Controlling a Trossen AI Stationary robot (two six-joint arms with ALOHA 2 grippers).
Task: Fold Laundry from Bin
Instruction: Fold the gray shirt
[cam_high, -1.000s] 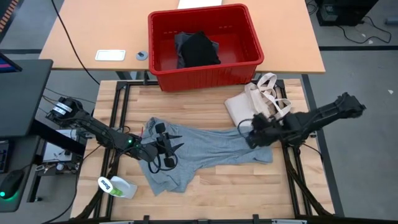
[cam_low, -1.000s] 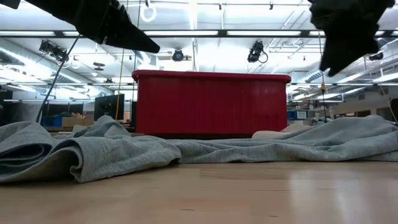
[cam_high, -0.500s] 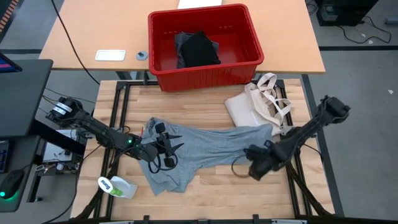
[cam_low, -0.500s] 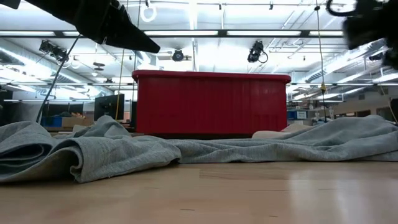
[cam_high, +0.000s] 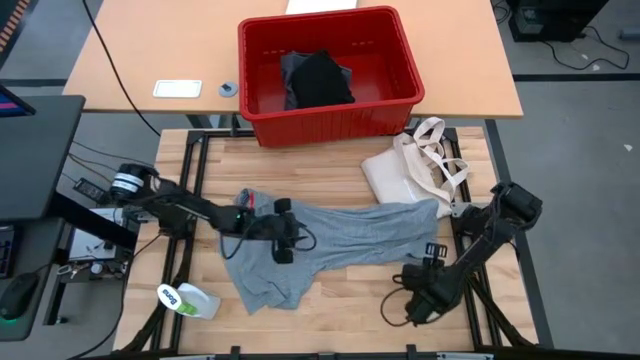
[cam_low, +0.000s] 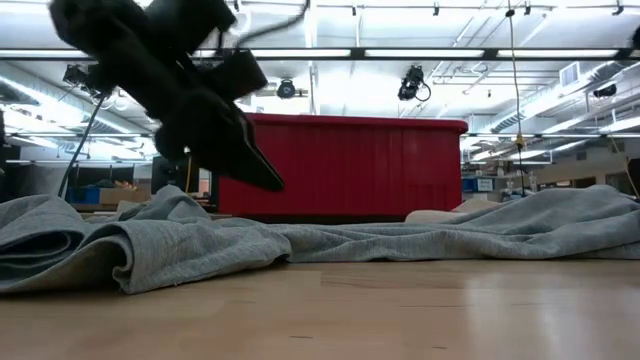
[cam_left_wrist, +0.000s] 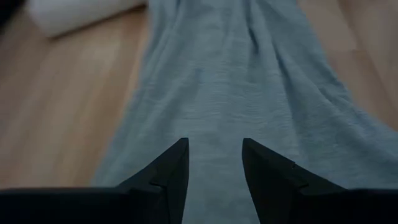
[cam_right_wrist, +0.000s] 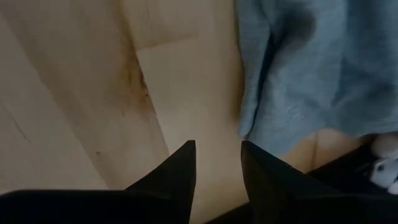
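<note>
The light grey T-shirt (cam_high: 340, 235) lies spread, rumpled, across the middle of the wooden table. My left gripper (cam_high: 292, 242) is open and hangs low over the shirt's left half (cam_left_wrist: 236, 74); in the low view it (cam_low: 262, 172) is clear of the cloth (cam_low: 150, 250). My right gripper (cam_high: 412, 305) is open near the table's front right, pointing down at bare wood (cam_right_wrist: 155, 81), with the shirt's right end (cam_right_wrist: 311, 62) just beyond it. The red bin (cam_high: 330, 125) stands at the far edge, with a black garment (cam_high: 322, 80) inside.
A cream tote bag (cam_high: 405, 170) lies at the far right, next to the shirt's right end. A white bottle with a green label (cam_high: 185, 298) lies at the front left corner. The bin (cam_low: 340, 165) closes off the far middle. Bare wood shows along the front edge.
My left gripper has moved toward the table's right and sunk toward the shirt, tipping downward. My right gripper has left the shirt's right end and swung toward the near edge, sinking and turning its fingers downward. The shirt lies where it was.
</note>
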